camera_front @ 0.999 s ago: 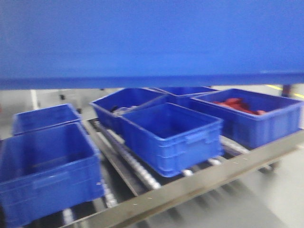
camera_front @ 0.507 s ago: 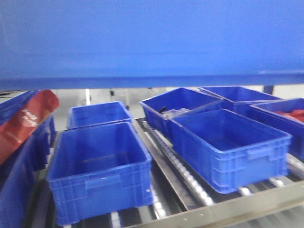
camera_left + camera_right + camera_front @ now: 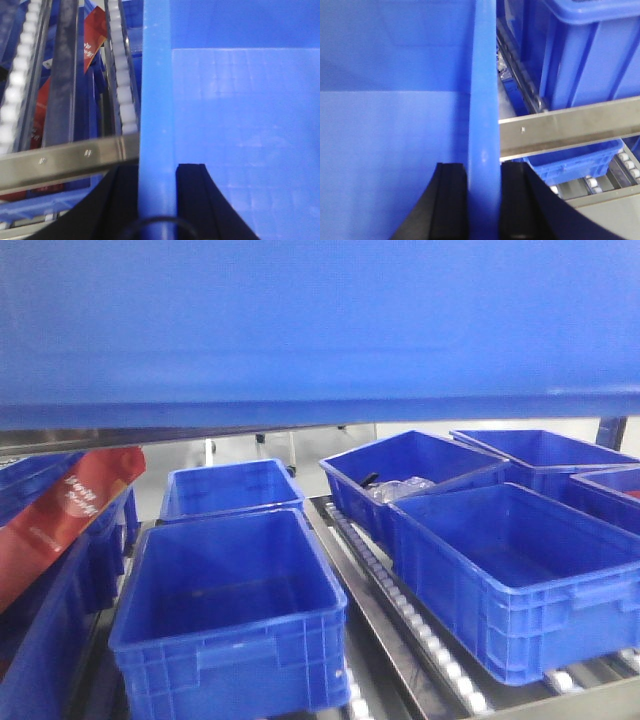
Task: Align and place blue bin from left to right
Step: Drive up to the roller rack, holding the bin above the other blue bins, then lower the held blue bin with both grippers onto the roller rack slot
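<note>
Roller rails [image 3: 400, 612] of a rack cross the lower half of the front view, carrying several blue crates. One empty crate [image 3: 232, 625] sits at lower left, a second crate [image 3: 520, 575] at lower right, and a red bag [image 3: 62, 508] lies at the left edge. The blue bin [image 3: 320, 330] fills the whole upper band of that view (very close to the lens). My left tool [image 3: 157, 172] pinches one wall of it, at the bottom of its wrist view. My right tool [image 3: 484, 172] pinches the opposite wall likewise.
</note>
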